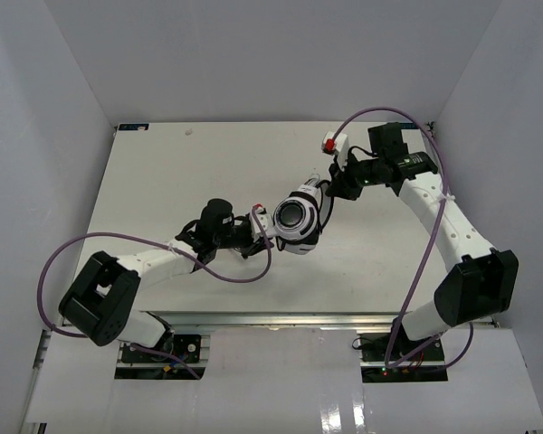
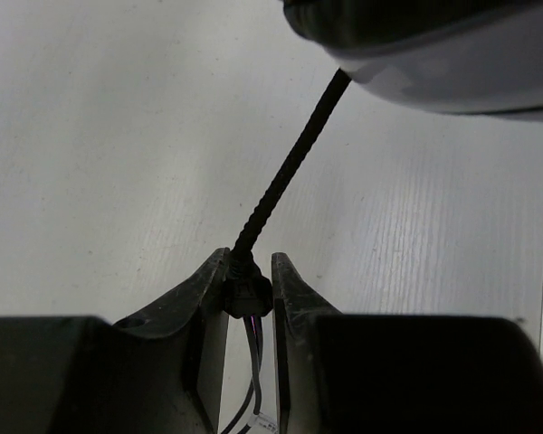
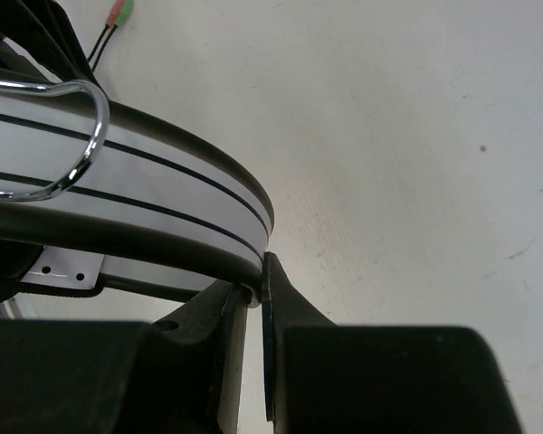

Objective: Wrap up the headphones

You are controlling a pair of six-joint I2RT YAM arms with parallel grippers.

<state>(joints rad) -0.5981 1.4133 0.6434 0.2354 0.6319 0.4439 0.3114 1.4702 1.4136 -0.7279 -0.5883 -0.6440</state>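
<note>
The white headphones point(image 1: 295, 220) are held up over the table's middle, one round cup with its black pad facing up. My left gripper point(image 1: 263, 226) is just left of the cup. In the left wrist view it point(image 2: 250, 276) is shut on the thick black end of the cord point(image 2: 290, 167), which runs up into the cup point(image 2: 452, 72). My right gripper point(image 1: 337, 189) is at the headphones' upper right. In the right wrist view it point(image 3: 253, 285) is shut on the edge of the white headband point(image 3: 163, 194). A chrome wire loop point(image 3: 83, 136) crosses the band.
A pink and a green plug tip point(image 3: 118, 14) show at the top left of the right wrist view. A red and white piece point(image 1: 330, 143) sits on the purple arm cable near the back right. White walls enclose the table point(image 1: 163, 172) on three sides.
</note>
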